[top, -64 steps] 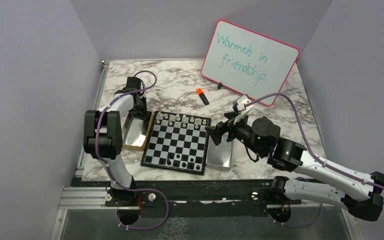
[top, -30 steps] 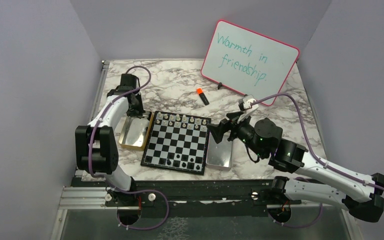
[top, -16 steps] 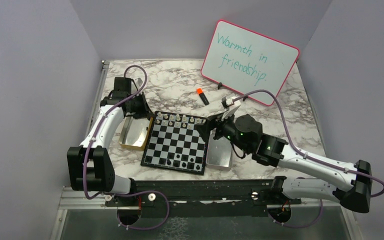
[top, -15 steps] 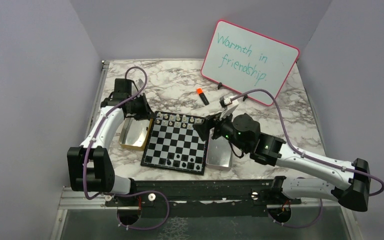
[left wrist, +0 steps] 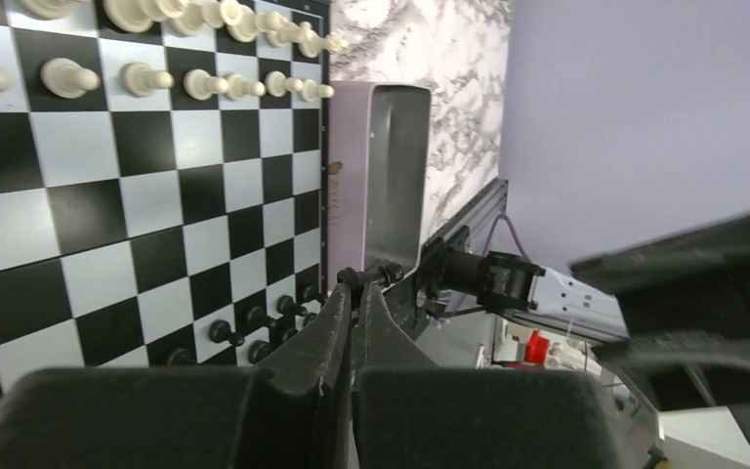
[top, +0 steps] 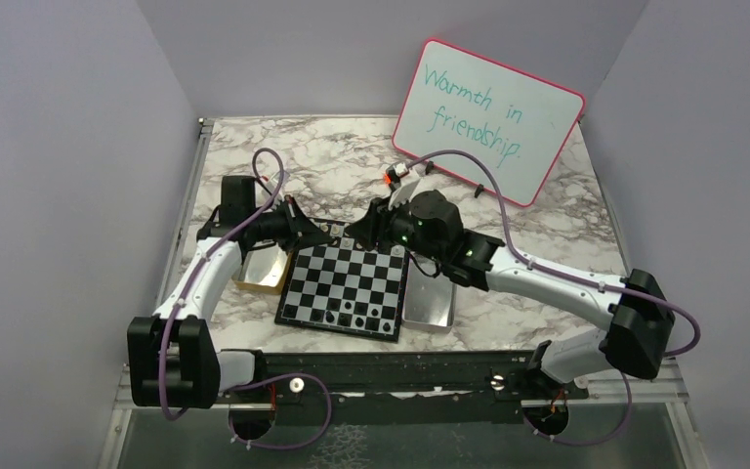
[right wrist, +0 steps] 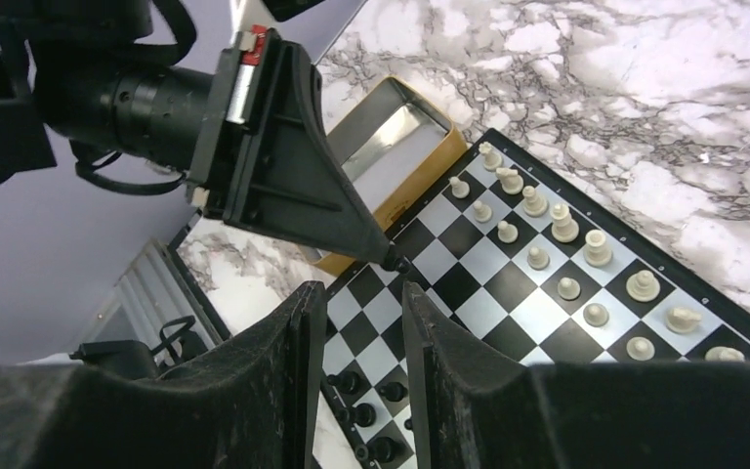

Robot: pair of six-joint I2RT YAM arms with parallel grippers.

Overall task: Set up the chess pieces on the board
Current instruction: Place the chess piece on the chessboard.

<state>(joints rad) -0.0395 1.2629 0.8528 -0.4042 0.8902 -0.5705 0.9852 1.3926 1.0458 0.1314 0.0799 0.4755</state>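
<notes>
The board [top: 344,281] lies mid-table, with pale chess pieces [right wrist: 547,234] in its two far rows and black chess pieces [left wrist: 254,327] along its near rows. My left gripper [top: 324,237] reaches over the board's far-left corner. It is shut on a tiny black chess piece [left wrist: 371,277], and the right wrist view shows this piece [right wrist: 397,264] above the squares. My right gripper [right wrist: 361,293] hovers close beside the left one over the same corner. Its jaws stand apart with nothing between them. In the top view the arms hide most of the pale rows.
A gold tray [top: 259,274] sits against the board's left side, under my left arm. A silver metal tray [top: 430,305] lies along the board's right side. A pink-rimmed whiteboard [top: 488,112] leans at the back right. Marble table [top: 332,156] stretches behind the board.
My right arm swung left from the silver tray to the board's far-left corner, its jaws narrowing. My left gripper moved right from the gold tray out over the board, staying shut.
</notes>
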